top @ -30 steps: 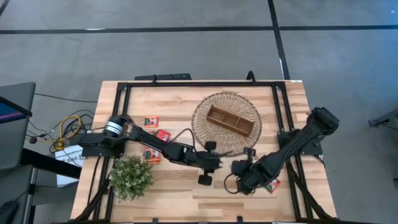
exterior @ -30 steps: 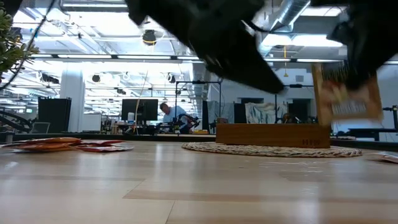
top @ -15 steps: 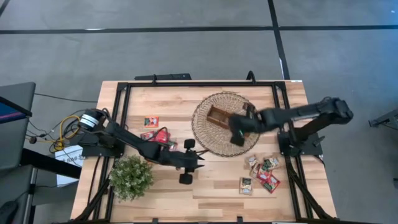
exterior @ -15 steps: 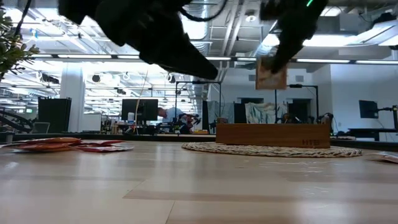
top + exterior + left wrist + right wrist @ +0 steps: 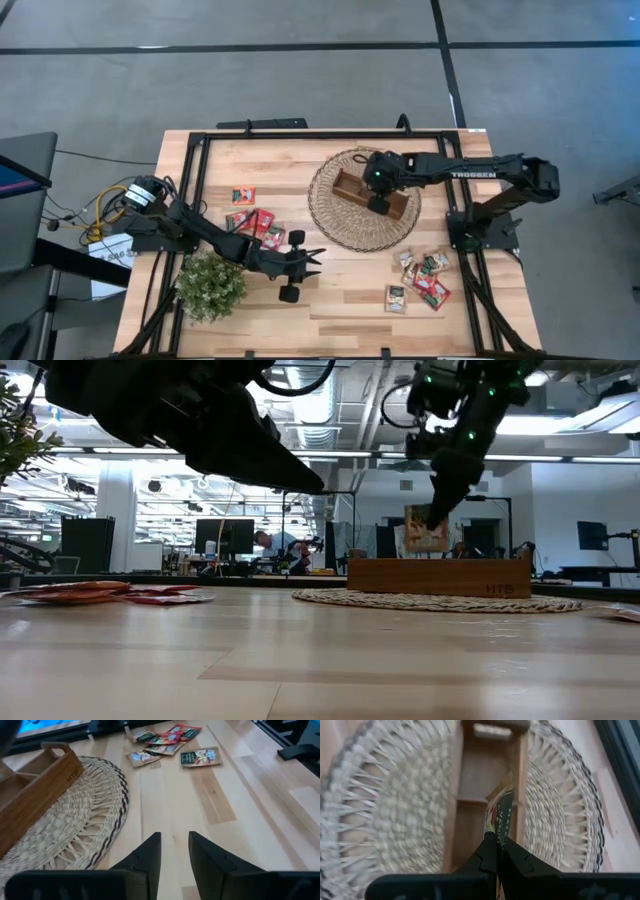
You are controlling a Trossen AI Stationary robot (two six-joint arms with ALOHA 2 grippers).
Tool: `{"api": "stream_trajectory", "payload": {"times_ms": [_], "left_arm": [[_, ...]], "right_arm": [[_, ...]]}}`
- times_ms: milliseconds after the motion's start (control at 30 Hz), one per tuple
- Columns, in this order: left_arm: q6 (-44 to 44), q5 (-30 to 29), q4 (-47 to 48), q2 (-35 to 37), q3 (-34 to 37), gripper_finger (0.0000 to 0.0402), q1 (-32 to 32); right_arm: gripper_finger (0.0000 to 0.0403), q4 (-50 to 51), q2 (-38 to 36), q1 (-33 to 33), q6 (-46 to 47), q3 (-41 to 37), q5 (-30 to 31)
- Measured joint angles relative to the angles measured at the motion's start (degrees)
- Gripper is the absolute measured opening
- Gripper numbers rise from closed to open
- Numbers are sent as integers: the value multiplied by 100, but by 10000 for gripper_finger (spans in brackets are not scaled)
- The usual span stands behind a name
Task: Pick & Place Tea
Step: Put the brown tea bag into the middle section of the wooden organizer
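One sachet (image 5: 501, 815) is held edge-on by the right tool (image 5: 378, 196), pinched between fingers closed nearly together, directly over the wooden tray (image 5: 350, 186) sitting on the woven mat (image 5: 340, 228). In the low view the sachet (image 5: 426, 528) hangs just above the tray (image 5: 438, 577), its lower edge about at rim level; contact with the tray cannot be told. The step in hand is judged to be the placing: the sachet is carried and poised over a compartment, which looks to be the middle one in the right wrist view, though that cannot be told for sure.

Next, a short descent and a release are called for, with the sachet kept clear of the dividers so it drops flat rather than catching on the tray wall.

More sachets are left on the surface (image 5: 350, 305): a cluster near the right arm's base (image 5: 421, 278) and another group by the left arm (image 5: 252, 218). Much of the task is judged to remain.

The left tool (image 5: 174, 851) hovers over bare surface beside the mat, jaws slightly parted, nothing held. The potted plant (image 5: 211, 284) stands near it.
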State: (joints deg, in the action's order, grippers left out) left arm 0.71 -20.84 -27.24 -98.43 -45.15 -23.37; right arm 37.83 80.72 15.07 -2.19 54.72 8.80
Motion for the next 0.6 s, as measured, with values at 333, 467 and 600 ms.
{"api": "stream_trajectory", "payload": {"times_ms": [333,467,600], "left_arm": [[9,-96,2,0,-2,91,-1],[0,-98,-30,0,-2,91,-1],[0,-96,-31,0,-2,91,-1]], "right_arm": [[0,-756,16,181,66,-650,-280],[0,-921,16,282,172,-717,-262],[0,-919,16,351,174,-717,-258]]}}
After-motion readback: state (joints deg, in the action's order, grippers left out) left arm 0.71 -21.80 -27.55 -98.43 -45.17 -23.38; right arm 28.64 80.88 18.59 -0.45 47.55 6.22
